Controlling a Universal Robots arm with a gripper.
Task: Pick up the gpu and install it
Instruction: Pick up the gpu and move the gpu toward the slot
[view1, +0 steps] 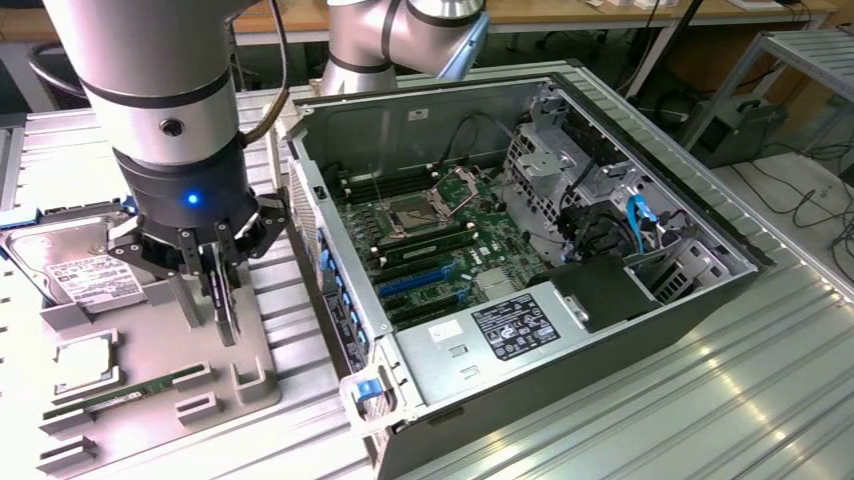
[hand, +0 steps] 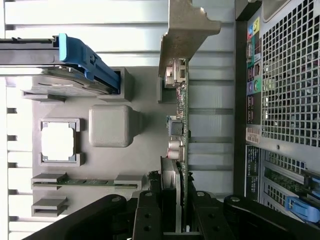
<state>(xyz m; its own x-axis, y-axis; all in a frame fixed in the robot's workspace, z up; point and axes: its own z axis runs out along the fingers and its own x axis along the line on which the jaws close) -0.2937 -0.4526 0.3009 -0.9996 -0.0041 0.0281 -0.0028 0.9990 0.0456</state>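
Claw (view1: 218, 285) clamps the upright gpu (view1: 226, 318) at the grey tray (view1: 150, 345).

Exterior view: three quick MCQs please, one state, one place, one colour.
1. The computer case: A side open; B panel fitted; C covered with a cloth.
2. The gpu: A seated inside the case; B on edge between the gripper's fingers at the grey tray; C lying on the hard drive.
3. The light on the arm's wrist: A red; B green; C blue.
Answers: 1 A, the motherboard shows inside; 2 B, fingers flank the card over the tray; 3 C, it glows blue.
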